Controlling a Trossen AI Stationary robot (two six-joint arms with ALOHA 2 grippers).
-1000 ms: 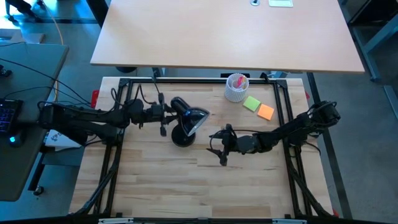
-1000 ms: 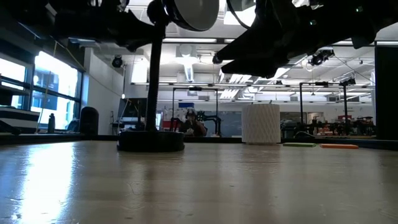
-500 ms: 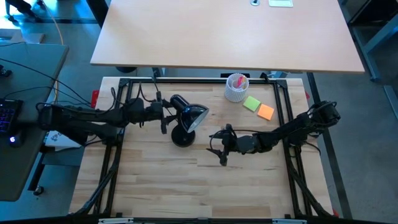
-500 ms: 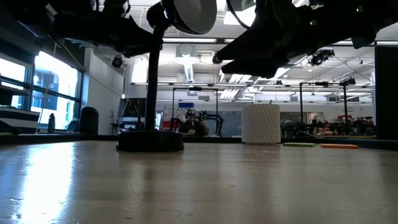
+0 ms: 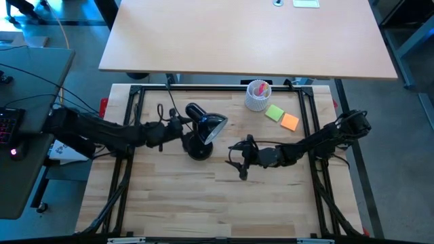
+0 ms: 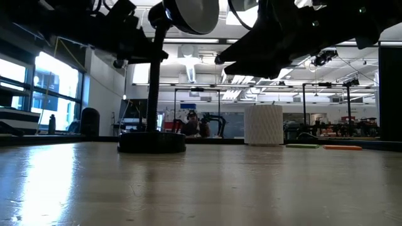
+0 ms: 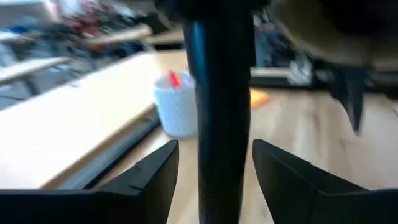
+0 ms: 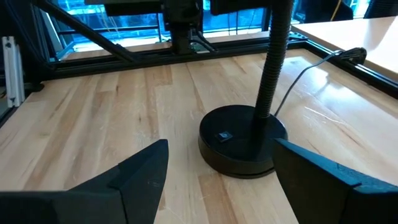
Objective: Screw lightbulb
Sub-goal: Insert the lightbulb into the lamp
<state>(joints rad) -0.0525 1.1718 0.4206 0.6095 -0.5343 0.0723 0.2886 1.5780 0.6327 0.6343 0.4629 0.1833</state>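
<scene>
Now the right gripper point(image 5: 236, 160) hangs near the front, wide open with nothing in it. A bit farther, on the left, the left gripper point(image 7: 214, 149) has just let go and slid down the lamp point(image 5: 199, 150) pole. Its fingers sit open on each side of the pole, not squeezing. The bulb point(image 6: 193, 12) looks to be up inside the shade, so the turning may be done. Far back stands the cup point(image 5: 258, 95).

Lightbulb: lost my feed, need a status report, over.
Left gripper jaws open, straddling lamp stem. Right gripper jaws open, empty, hovering beside lamp base. Lightbulb not discernible.
</scene>
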